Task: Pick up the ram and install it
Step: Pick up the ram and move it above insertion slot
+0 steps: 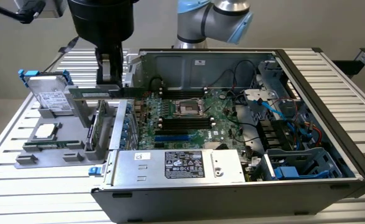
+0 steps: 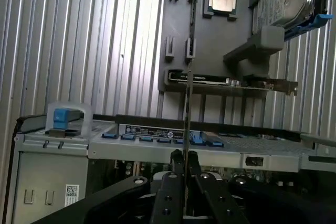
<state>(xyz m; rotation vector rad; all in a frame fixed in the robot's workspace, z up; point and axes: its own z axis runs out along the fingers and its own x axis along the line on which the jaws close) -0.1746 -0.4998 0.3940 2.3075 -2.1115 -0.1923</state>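
The ram (image 1: pixel 89 94) is a thin green stick held level in the air, with my gripper (image 1: pixel 111 84) shut on it from above. It hangs over the gap between the grey parts holder (image 1: pixel 27 158) and the left wall of the open computer case (image 1: pixel 232 196), above the case's rim. In the wrist view the ram (image 2: pixel 187 108) shows edge-on as a thin line running out from between my fingers (image 2: pixel 176 162). The black memory slots (image 1: pixel 186 123) lie on the motherboard (image 1: pixel 223 119) inside the case, further toward the exterior view's right.
The holder carries a silver processor chip (image 1: pixel 45 131), a hard drive (image 1: pixel 52 99) in a blue bracket and an upright green expansion card (image 1: pixel 96 126). Inside the case are a power supply (image 1: pixel 176 165), the CPU socket (image 1: pixel 187 107), blue and black cables (image 1: pixel 282 112) and a drive cage (image 1: pixel 294 165).
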